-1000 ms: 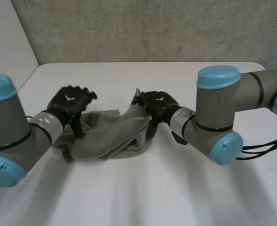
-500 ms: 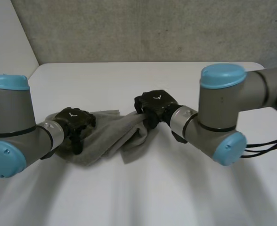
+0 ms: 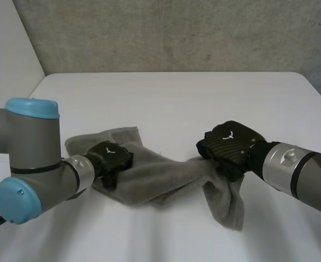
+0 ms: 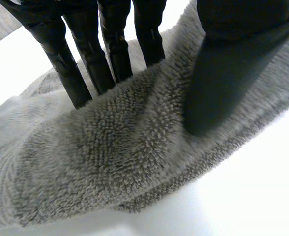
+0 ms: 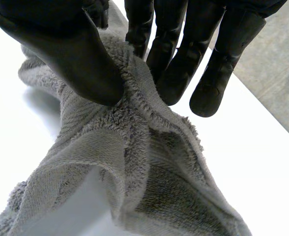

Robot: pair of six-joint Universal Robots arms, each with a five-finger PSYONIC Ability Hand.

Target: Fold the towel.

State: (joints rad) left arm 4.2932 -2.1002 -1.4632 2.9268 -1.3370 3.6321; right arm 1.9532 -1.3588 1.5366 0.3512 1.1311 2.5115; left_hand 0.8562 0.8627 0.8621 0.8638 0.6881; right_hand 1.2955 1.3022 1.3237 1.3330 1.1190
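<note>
1. Fingers (image 4: 116, 49) of the left hand (image 3: 111, 158) pinch the towel (image 3: 160, 183) against the thumb, at its 9 o'clock end.
2. Fingers (image 5: 184, 54) of the right hand (image 3: 229, 147) clamp a ridge of towel against the thumb, at its 3 o'clock end.
3. The towel lies twisted between them, toward 6 o'clock on the surface (image 3: 177, 98). A flap droops at 5 o'clock beneath the right hand.
4. To fold well, I judge: hold both pinches firm, draw the cloth flat, then match the edges.
5. The wall (image 3: 177, 33) at 12 o'clock is well apart. The twist is the likely obstacle.
</note>
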